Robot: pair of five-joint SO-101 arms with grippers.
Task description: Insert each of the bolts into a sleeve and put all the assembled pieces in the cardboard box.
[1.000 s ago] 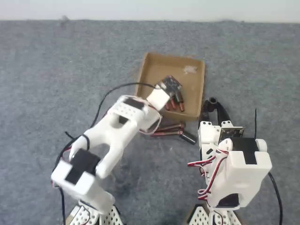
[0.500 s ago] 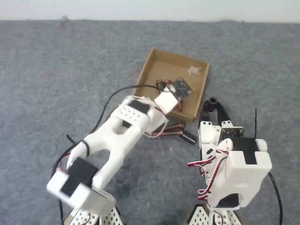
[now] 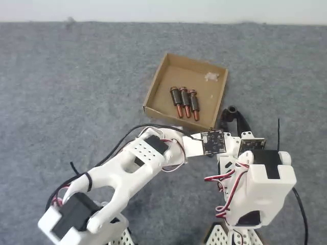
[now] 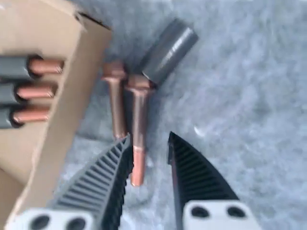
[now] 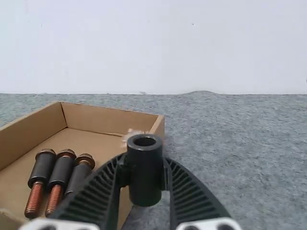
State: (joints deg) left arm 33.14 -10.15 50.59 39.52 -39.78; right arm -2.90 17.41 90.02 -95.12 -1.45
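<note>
Bolts (image 4: 138, 120), two loose and copper-coloured, lie close side by side on the grey carpet (image 4: 249, 96) just outside a wall of the cardboard box (image 4: 62, 110), near one of its corners; a loose sleeve (image 4: 168, 50), dark and lying on its side, rests just beside the bolt heads; the left gripper (image 4: 149, 139) hangs low over the carpet with its jaws moderately open, the shank of the nearer bolt lying between them and close to one finger, whether touching cannot be told; in the high view the left arm (image 3: 138, 163) stretches across in front of the box, its wrist just beside the right arm (image 3: 255, 189); the box wall (image 3: 153, 97) encloses three assembled pieces (image 3: 184, 102), set in a row touching one another, dark sleeves toward the far side and copper shanks toward the arms; the right gripper (image 5: 143, 163) is closed on a second sleeve (image 5: 144, 184), held upright with its open bore facing up, just beside the outer edge of the box; the same gripper (image 3: 233, 118) appears in the high view, off the box's right-hand near corner
</note>
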